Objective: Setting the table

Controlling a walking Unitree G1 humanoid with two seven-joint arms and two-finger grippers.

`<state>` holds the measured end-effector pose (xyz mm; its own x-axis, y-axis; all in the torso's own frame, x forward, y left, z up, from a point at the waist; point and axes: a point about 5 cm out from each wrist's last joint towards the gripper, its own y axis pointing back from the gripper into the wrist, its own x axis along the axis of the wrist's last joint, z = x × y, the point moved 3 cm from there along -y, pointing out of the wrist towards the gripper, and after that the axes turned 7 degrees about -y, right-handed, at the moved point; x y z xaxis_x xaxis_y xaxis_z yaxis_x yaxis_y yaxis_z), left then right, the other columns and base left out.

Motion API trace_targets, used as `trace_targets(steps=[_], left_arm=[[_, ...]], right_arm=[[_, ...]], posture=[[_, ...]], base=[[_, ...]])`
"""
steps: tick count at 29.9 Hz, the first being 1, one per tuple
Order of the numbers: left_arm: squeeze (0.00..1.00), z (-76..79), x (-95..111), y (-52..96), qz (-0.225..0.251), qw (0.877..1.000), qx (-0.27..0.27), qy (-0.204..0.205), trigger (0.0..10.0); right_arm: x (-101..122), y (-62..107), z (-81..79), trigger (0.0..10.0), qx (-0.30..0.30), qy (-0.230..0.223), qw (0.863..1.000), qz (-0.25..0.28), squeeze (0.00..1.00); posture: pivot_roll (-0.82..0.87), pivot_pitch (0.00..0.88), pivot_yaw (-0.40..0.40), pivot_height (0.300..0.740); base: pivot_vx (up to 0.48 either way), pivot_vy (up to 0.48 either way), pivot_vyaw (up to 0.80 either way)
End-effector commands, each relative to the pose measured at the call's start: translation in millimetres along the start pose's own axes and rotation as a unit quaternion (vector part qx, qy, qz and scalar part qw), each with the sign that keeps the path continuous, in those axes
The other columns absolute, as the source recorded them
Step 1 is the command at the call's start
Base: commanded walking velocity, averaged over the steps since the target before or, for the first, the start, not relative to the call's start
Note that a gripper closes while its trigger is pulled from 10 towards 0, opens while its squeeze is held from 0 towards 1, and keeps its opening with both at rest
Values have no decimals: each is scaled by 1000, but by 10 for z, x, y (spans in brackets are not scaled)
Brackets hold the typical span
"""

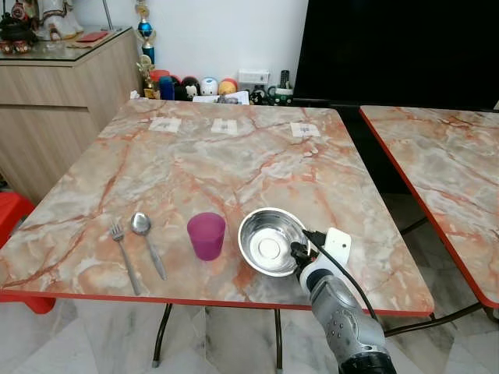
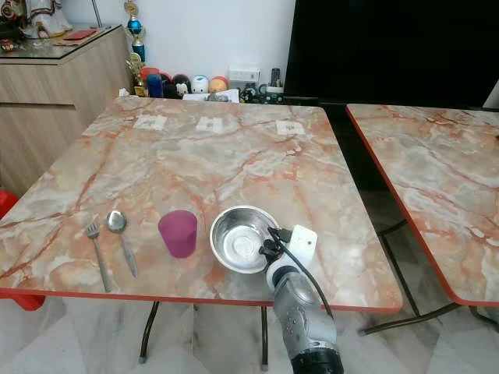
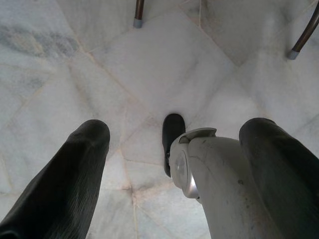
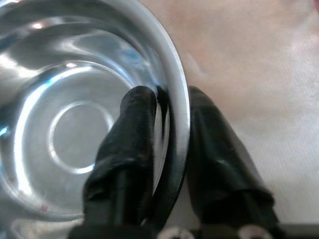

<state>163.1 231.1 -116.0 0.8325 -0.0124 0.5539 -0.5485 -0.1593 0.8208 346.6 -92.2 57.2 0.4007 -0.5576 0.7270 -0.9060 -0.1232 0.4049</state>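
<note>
A shiny steel bowl [image 1: 265, 238] rests near the front edge of the marble table [image 1: 234, 164]. My right gripper [image 1: 299, 251] is shut on the bowl's right rim, one finger inside [image 4: 132, 129] and one outside [image 4: 214, 134]. Left of the bowl stands a purple cup [image 1: 206, 234]. Further left lie a spoon [image 1: 146, 238] and a fork [image 1: 123, 254], side by side. My left gripper [image 3: 169, 149] hangs open over the floor.
A second marble table [image 1: 448, 171] stands to the right across a narrow gap. A wooden sideboard [image 1: 54, 101] is at the far left. Small figurines and jars [image 1: 191, 86] line the wall behind the table. A red stool [image 1: 12, 214] sits low at the left.
</note>
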Motion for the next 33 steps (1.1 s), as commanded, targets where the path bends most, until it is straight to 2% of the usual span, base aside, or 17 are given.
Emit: trace_targets(steps=[1, 8, 13, 17, 22, 23, 25, 26, 33], left_arm=[[0, 10, -57, 6, -15, 1000, -1, 0, 10000], [0, 11, -54, 6, -13, 1000, -2, -1, 10000], [0, 12, -54, 6, -13, 1000, -3, -4, 10000], [0, 13, -57, 7, -13, 1000, -3, -7, 10000], [0, 11, -59, 8, -13, 1000, -1, -10, 10000], [0, 7, -61, 9, -13, 1000, 1, -15, 10000], [0, 6, -62, 9, -13, 1000, 1, -18, 10000], [0, 7, -63, 10, -13, 1000, 1, -19, 10000], [0, 6, -63, 11, -11, 1000, 1, -28, 10000]], right_arm=[[11, -14, -7, 0, -6, -9, 1000, -1, 0], [70, -16, 44, 0, -22, -21, 999, 14, 0], [191, 1, 96, 0, -36, -53, 996, 54, 0], [313, 33, 109, 0, -25, -99, 990, 95, 0], [495, 102, 100, 0, 4, -169, 974, 150, 0], [594, 144, 72, 2275, 30, -186, 966, 176, 0], [633, 162, 59, 2275, 42, -192, 963, 185, 0], [684, 184, 44, 10000, 51, -190, 960, 199, 0], [763, 216, 5, 10000, 71, -175, 957, 220, 0]], posture=[[29, 0, -44, 740], [27, 0, -43, 740], [27, 0, -41, 740], [26, 0, -42, 740], [26, 0, -44, 740], [20, 0, -43, 740], [20, 0, -42, 740], [20, 0, -42, 740], [13, 0, -41, 740]], base=[[0, 0, 0], [0, 0, 0], [0, 0, 0], [0, 0, 0], [0, 0, 0], [0, 0, 0], [0, 0, 0], [0, 0, 0], [0, -316, 0]])
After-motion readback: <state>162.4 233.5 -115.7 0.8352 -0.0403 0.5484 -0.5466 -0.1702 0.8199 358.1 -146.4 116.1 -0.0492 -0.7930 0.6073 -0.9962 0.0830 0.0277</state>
